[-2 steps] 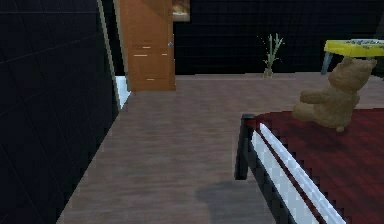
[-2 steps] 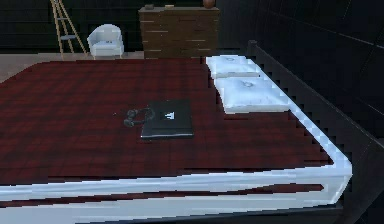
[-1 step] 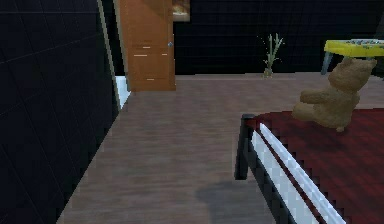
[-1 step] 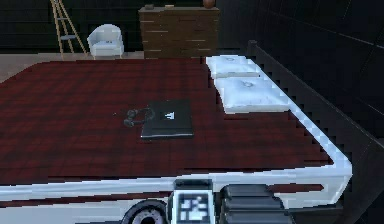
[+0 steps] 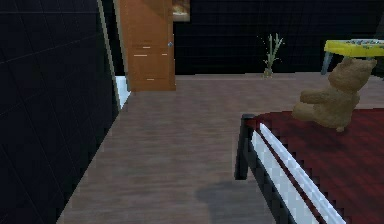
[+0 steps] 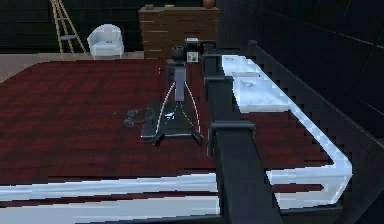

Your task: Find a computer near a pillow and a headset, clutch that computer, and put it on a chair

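Note:
A dark flat thing, probably the computer (image 6: 166,134), lies on the dark red bedcover (image 6: 80,110). A small dark blob (image 6: 133,118) sits just left of it. Two white pillows (image 6: 258,95) lie to its right, along the headboard. My arm (image 6: 235,160) reaches out over the bed, and the gripper (image 6: 177,118) is at the dark flat thing. I cannot tell whether it holds anything. A white armchair (image 6: 105,40) stands beyond the bed, at the back left of the arm side view.
A wooden dresser (image 6: 180,22) and a wooden tripod (image 6: 65,25) stand past the bed. In the forward view a teddy bear (image 5: 335,95) sits on the bed (image 5: 300,170). Wooden floor (image 5: 170,140) runs ahead to a wooden cabinet (image 5: 148,45) and a potted plant (image 5: 270,55).

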